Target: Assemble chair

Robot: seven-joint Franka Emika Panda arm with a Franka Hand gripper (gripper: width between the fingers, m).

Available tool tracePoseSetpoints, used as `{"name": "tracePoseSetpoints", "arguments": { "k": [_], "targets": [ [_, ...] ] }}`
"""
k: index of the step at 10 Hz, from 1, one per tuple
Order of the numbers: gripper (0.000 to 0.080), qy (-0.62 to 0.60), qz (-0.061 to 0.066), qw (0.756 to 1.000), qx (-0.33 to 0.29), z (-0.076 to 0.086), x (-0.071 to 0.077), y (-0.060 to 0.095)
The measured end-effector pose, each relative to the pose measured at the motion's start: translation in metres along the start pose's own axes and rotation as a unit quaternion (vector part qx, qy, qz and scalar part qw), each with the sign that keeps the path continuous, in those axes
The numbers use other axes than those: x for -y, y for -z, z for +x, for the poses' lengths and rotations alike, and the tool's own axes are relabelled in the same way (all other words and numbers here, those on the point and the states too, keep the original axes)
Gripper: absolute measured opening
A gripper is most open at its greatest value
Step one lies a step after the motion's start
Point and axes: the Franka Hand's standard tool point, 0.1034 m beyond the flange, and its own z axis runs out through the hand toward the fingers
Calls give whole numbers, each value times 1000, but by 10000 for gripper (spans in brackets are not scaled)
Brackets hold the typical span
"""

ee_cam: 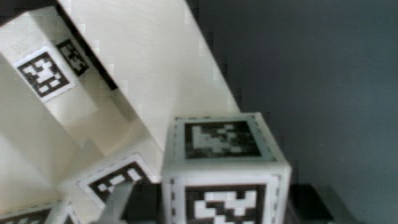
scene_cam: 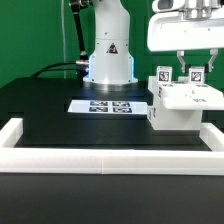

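The gripper [scene_cam: 188, 66] hangs over the exterior view's right side of the black table [scene_cam: 50, 110], its two fingers closed on a tagged upright post [scene_cam: 194, 74] of the chair [scene_cam: 180, 102]. In the wrist view the same post [ee_cam: 222, 165] fills the lower middle of the picture, its top face and front face each bearing a black-and-white tag, with the dark fingertips [ee_cam: 121, 205] close against its sides.

The chair sits as a white blocky cluster near the table's right edge in the exterior view, resting on the black surface. A second tagged post [scene_cam: 162, 76] stands just beside the held one, the two upright and side by side (whether they touch I cannot tell). Below them a wider white body spreads toward the right frame edge, so its far side is cut off from sight.

The low white border rail [scene_cam: 100, 152] runs along the front of the table and turns up both sides; the chair stands just behind its front run and close to the right-hand corner, leaving little room there. To the exterior view's left the table is open black surface. The marker board [scene_cam: 108, 105] lies flat near the middle, just beside the chair's left face, in front of the robot base [scene_cam: 108, 62].

In the wrist view a long white slanted panel [ee_cam: 134, 70] rises beside the post, with another tagged piece [ee_cam: 50, 65] next to it.
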Motion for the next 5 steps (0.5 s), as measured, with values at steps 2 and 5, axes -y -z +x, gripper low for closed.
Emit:
{"name": "tracePoseSetpoints", "arguments": {
  "k": [2, 5],
  "targets": [
    [504, 2, 0, 1000, 0, 0, 0, 0],
    [641, 82, -5, 997, 3, -1, 3, 1]
  ]
}}
